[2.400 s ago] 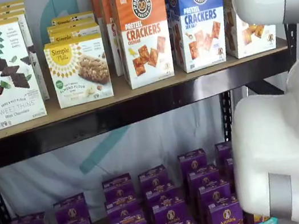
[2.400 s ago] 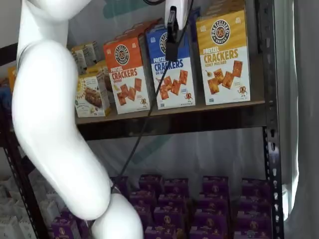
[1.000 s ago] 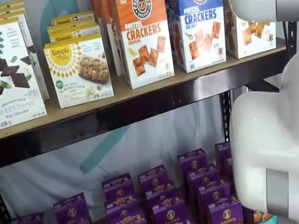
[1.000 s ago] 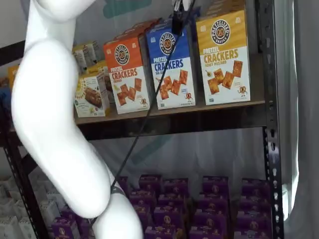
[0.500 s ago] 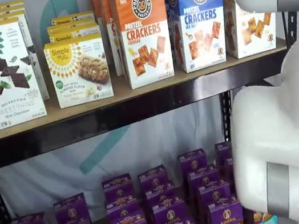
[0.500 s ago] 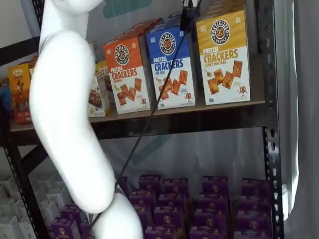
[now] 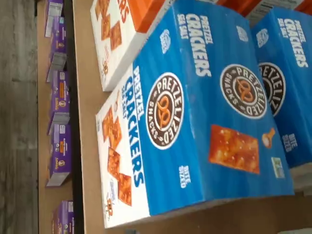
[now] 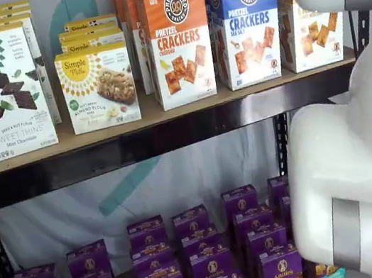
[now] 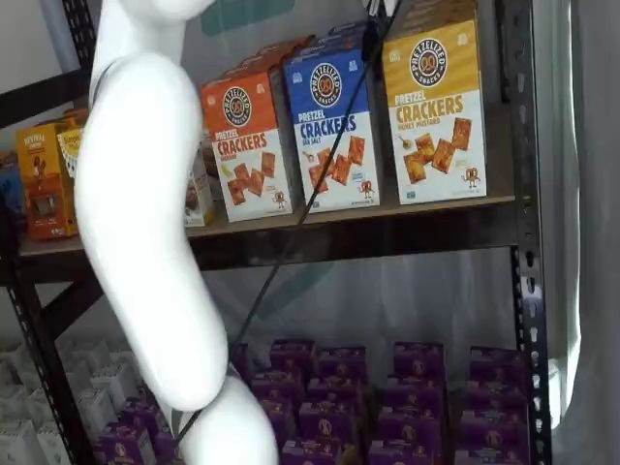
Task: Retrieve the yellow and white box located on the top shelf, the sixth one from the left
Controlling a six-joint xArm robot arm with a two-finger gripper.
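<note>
1. Since the wrist view is filled by the blue-topped "Pretzel Crackers" carton point(image 7: 204, 112) and not the target, we judge a wrong pick to be the main risk: a descent from this pose could land on the blue one.
2. The tall yellow and white cardboard cracker box point(image 9: 434, 111) stands upright at the front of the tan wooden top shelf with its black metal front beam point(image 9: 387, 234), at the right-hand end and just beside the blue carton. With a gap that tight, a finger could wedge between them or shove the neighbour.
3. A tall box tips easily, so a high or off-centre pinch could topple it forward off the board.
4. The black cable point(image 9: 291, 228) hangs across the blue carton's face and could snag or drag it.
5. Only a dark sliver of the two-finger black claw point(image 9: 373, 34) shows at the upper edge. We take the fingers as spread wide and holding nothing, since every box sits on the shelf.
6. Hidden: the bulky white robot arm point(image 8: 360, 144) covers most of the target in a shelf view point(image 8: 311, 30). The wrist view misses the target entirely, and we cannot judge the claw's depth relative to the boxes.
</note>
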